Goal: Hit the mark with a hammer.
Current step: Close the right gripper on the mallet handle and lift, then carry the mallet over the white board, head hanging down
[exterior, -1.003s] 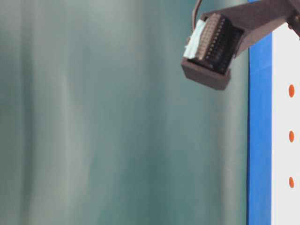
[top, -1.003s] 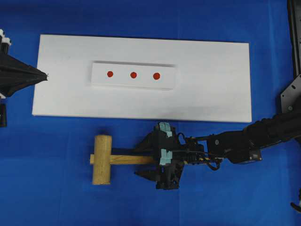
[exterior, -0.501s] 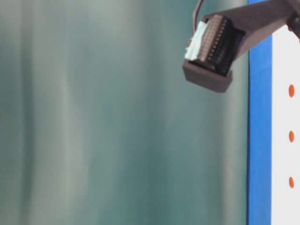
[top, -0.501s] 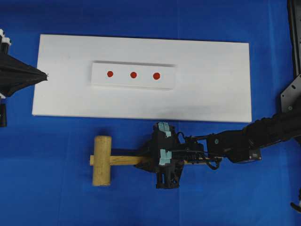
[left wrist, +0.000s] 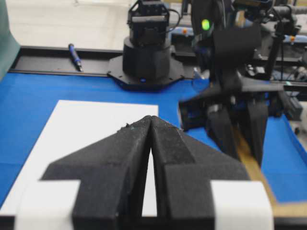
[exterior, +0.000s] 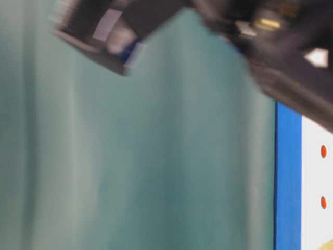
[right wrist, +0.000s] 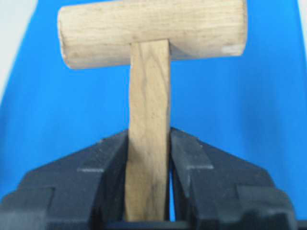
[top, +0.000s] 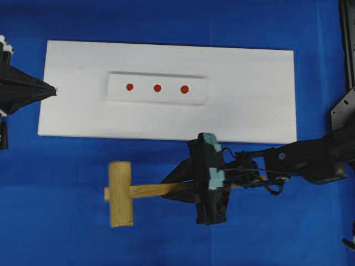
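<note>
**Ana:** Since a second ago the right gripper (top: 195, 187) has closed on the handle and risen, taking the hammer (top: 123, 193) with it; the head now sits slightly lower in the overhead frame and tilted.

**Ben:** Is the grip firm?

**Ana:** In the right wrist view both fingers (right wrist: 109, 165) press the flat sides of the handle, the head (right wrist: 152, 32) crosswise above them against the blue cloth (right wrist: 211, 105). The head has left the cloth.

**Ben:** And the other arm?

**Ana:** The left gripper (left wrist: 151, 125) is shut on nothing, its tips meeting over the left edge of the white board (top: 249, 94).

**Ben:** Where are the marks?

**Ana:** Three red dots (top: 157, 88) in a row on a raised white strip (top: 197, 91), upper middle of the overhead frame, well apart from the hammer.

**Ben:** So how far along?

**Ana:** I judge the pickup done. Carrying the head over a dot and striking remain.
</note>
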Available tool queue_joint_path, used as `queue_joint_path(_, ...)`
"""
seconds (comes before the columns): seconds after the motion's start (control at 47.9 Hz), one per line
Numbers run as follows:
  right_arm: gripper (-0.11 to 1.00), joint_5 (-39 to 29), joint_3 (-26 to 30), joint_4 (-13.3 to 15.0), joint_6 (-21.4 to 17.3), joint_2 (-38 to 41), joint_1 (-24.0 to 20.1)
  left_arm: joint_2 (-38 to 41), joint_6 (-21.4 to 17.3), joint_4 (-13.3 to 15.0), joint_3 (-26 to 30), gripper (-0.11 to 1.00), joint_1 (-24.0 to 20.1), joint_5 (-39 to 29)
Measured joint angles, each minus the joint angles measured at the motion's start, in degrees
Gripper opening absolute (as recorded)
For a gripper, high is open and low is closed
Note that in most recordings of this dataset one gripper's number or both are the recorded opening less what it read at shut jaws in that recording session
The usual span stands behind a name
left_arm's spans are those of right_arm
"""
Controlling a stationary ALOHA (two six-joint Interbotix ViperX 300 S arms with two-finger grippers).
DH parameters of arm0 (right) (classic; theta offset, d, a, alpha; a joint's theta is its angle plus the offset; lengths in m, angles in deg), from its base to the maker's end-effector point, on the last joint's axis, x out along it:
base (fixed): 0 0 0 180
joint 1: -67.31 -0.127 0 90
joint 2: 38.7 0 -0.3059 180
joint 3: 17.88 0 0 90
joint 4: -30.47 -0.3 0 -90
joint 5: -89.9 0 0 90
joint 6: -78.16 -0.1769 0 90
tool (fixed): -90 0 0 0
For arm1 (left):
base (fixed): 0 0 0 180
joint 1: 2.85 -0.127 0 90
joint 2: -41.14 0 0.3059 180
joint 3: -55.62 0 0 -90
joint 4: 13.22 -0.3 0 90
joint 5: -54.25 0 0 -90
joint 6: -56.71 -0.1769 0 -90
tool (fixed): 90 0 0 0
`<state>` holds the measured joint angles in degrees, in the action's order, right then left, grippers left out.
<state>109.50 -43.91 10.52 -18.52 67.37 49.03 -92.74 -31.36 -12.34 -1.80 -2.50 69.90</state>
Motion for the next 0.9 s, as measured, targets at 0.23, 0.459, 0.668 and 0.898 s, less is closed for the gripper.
queue_joint_path(0.23, 0.09, -4.04, 0.00, 0.00, 2.72, -7.03, 0.53, -0.18, 1.49, 0.00, 0.00, 0.00, 0.26, 0.00)
queue_joint_path(0.459, 0.09, -4.57, 0.00, 0.18, 3.16, -7.21, 2.29, -0.44, 1.58, -0.09, 0.00, 0.00, 0.26, 0.09)
queue_joint_path(0.668, 0.09, -4.92, 0.00, 0.44, 6.42, -7.21, 7.56, -0.44, 1.58, 0.00, 0.00, 0.00, 0.26, 0.00)
queue_joint_path(0.898, 0.09, -6.77, 0.00, 0.44, 13.36, -7.21, 16.08, -0.44, 1.58, -0.09, 0.00, 0.00, 0.26, 0.00)
